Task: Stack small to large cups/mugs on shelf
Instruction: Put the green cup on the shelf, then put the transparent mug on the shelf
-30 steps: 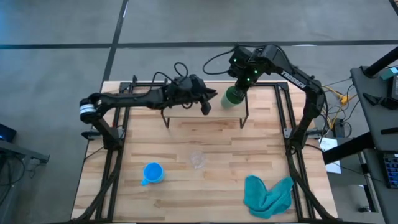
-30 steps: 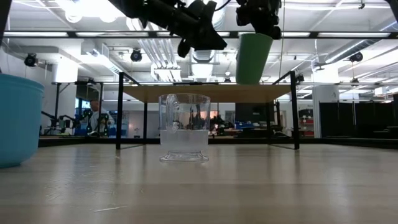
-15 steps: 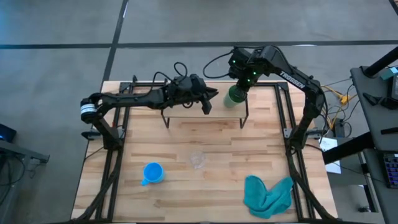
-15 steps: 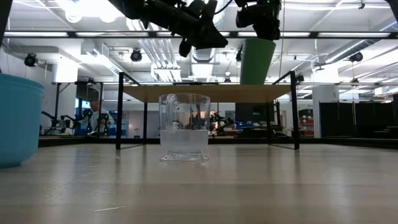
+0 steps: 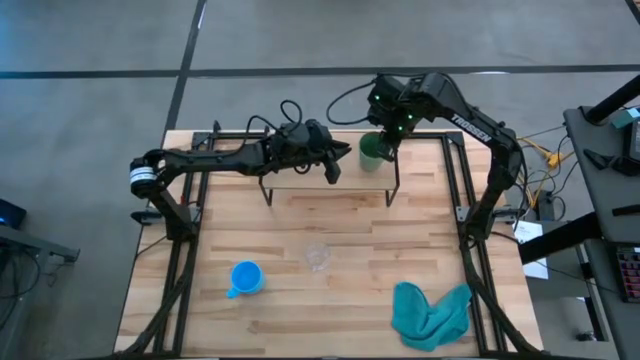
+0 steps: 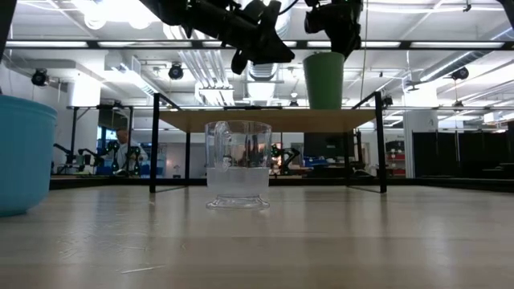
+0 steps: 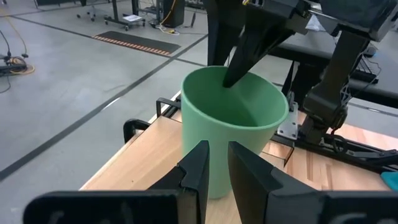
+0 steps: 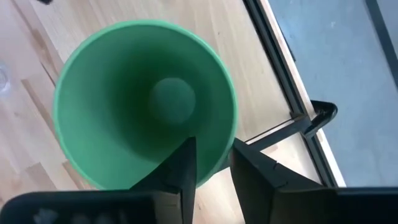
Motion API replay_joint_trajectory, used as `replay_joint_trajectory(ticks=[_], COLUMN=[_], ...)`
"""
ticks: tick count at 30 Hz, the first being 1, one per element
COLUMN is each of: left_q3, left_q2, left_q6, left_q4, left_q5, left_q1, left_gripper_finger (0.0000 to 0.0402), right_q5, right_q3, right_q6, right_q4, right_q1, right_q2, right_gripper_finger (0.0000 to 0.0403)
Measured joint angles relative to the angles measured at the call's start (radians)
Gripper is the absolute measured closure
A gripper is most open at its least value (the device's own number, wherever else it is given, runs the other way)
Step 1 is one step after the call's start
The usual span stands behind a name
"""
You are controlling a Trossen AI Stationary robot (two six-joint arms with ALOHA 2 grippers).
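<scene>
The green cup stands upright with its base on the shelf's wooden board, near the board's right end. My right gripper comes down on it from above and is part open around its rim. My left gripper hovers part open above the shelf, just left of the cup, touching nothing. The clear glass cup stands on the table's middle. The blue mug stands nearer the left edge. My right gripper straddles the green cup's wall at the rim, one finger inside the cup and one outside. The fingers come from above, pointing down. The cup is upright, its base on the shelf board.
A crumpled teal cloth lies near the table's near right corner. The shelf's thin black legs stand on the far half of the table. Black frame rails run along the table's left and right edges.
My right gripper has tipped the green cup from a slant to upright and lowered it a little, so its base now sits on the shelf board. It has opened partway around the rim. My left gripper has stayed in place.
</scene>
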State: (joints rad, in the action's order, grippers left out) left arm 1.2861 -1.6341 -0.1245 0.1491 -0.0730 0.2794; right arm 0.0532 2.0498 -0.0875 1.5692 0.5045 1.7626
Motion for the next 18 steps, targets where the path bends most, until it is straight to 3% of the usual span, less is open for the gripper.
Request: replay_joint_trajectory(ticks=[12, 18], left_q3=[0.007, 0.007], left_q2=[0.034, 0.182], left_q6=[0.001, -0.01], left_q4=[-0.021, -0.242], left_q5=[0.001, 0.02], left_q1=[-0.001, -0.005], left_gripper_finger=[0.0356, 0.0356], right_q5=[-0.016, -0.201], right_q3=[0.162, 0.257], right_q6=[0.018, 0.082], right_q4=[0.0, 0.001], right_q1=[-0.006, -0.017], right_q2=[-0.001, -0.034], right_gripper_finger=[0.0325, 0.0324])
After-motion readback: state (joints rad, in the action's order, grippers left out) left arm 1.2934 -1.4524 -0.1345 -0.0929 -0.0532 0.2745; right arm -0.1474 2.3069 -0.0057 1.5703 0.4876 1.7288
